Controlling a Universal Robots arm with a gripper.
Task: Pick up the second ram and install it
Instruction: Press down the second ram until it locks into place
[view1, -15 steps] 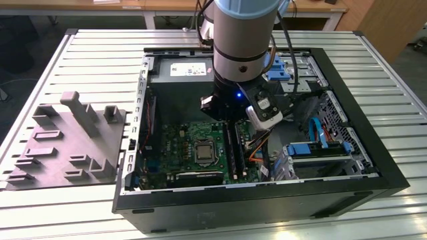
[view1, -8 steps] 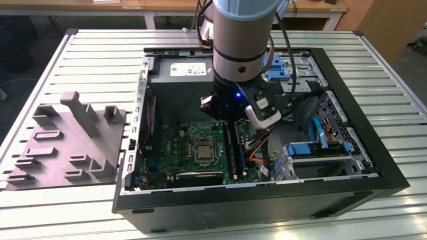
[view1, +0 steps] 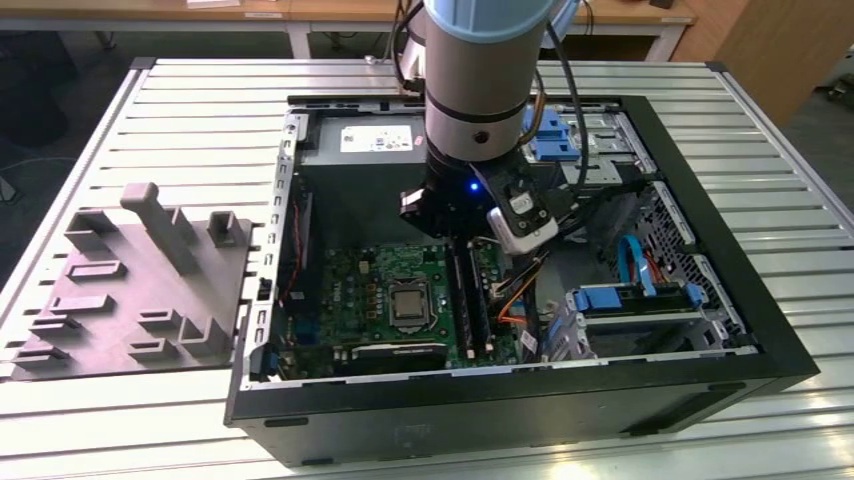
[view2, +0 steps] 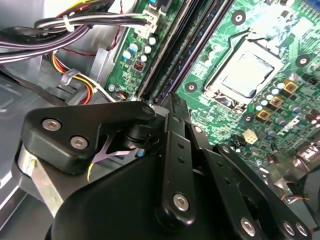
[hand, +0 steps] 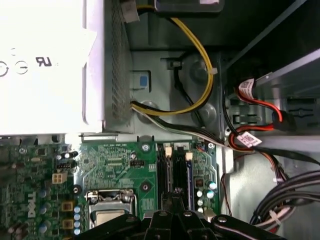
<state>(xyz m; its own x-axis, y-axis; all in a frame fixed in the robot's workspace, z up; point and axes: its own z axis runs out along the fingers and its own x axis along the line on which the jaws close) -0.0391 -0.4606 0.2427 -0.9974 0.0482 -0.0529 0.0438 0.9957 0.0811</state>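
The claw hangs inside the open computer case, low over the black memory slots beside the processor socket. Its jaws are closed, and grip nothing. In the first wrist view a thin blue stick, probably the second ram, stands edge-on in a slot. Seating it well likely needs a straight, even press along its length. The green motherboard is matte and densely studded.

Readable marks inside the computer case

A certification mark sits on the white power supply label; white lettering runs along the green motherboard edge.
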